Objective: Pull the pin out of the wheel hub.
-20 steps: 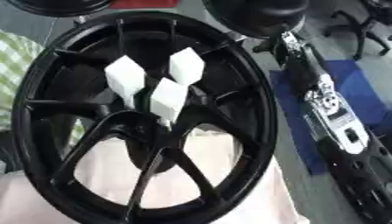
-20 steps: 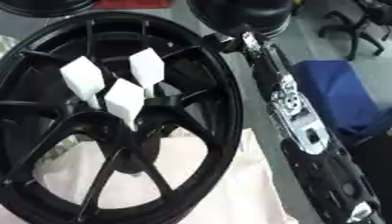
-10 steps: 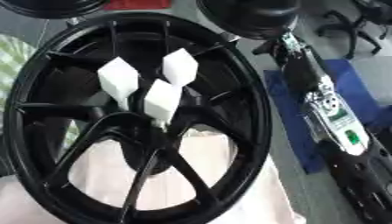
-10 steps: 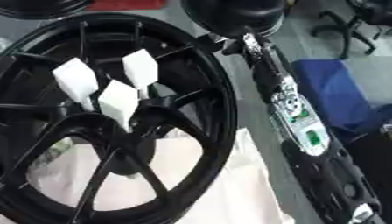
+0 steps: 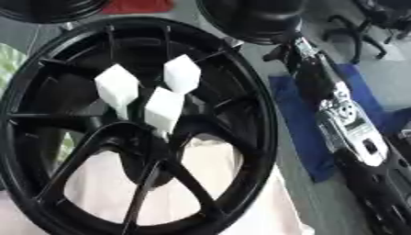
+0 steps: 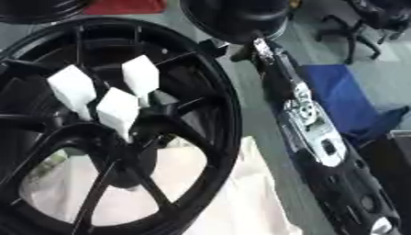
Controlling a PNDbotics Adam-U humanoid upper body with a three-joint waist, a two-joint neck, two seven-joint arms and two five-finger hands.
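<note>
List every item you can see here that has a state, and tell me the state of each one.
wheel hub: black, spoked, standing tilted on the white cloth.
white pins: three blocks sticking up from the hub's middle, not yet pulled.
white cloth: spread under the wheel.
right arm: stretched along the wheel's right side; its hand is empty; whether it is open cannot be made out.
left hand: not in view.

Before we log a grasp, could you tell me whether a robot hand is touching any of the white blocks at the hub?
No, the three white blocks stand at the black wheel's hub with no hand on them.
</note>
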